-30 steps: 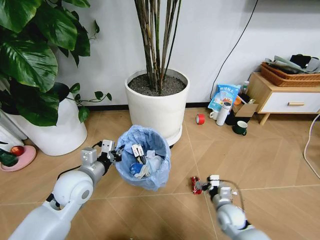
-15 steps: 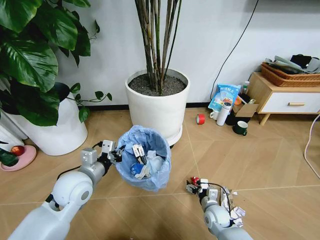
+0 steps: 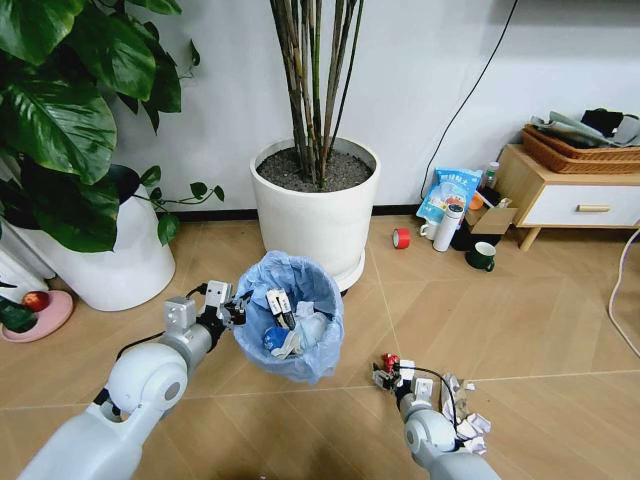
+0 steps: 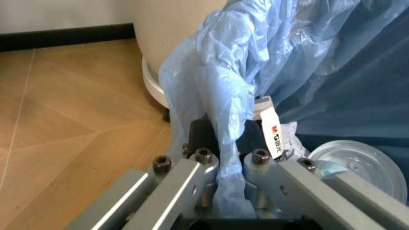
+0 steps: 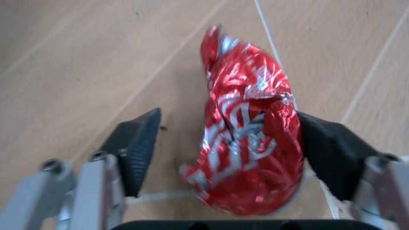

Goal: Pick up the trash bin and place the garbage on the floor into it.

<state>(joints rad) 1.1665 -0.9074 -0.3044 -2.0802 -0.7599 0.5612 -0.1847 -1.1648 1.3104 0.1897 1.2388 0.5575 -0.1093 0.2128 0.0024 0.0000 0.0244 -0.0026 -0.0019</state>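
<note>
The left gripper (image 3: 232, 309) has its fingers pinched shut on the nine-o'clock rim of the small round dark trash bin lined with crinkly light-blue plastic (image 3: 290, 315); its wrist camera shows bag film squeezed between the pads (image 4: 201, 136) and a white disc (image 4: 355, 163) inside. At the bin's four o'clock, the right gripper (image 3: 392, 371) sits low over the tan herringbone floor (image 3: 520, 300). From the head camera the crumpled red foil wrapper (image 5: 246, 139) is a red speck, but the right wrist camera shows it between spread fingers, one pad seemingly touching it.

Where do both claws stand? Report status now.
Left claw shut on trash bin rim. Right claw open, straddling red wrapper on floor. More crumpled wrappers beside it. Nothing blocking.
</note>
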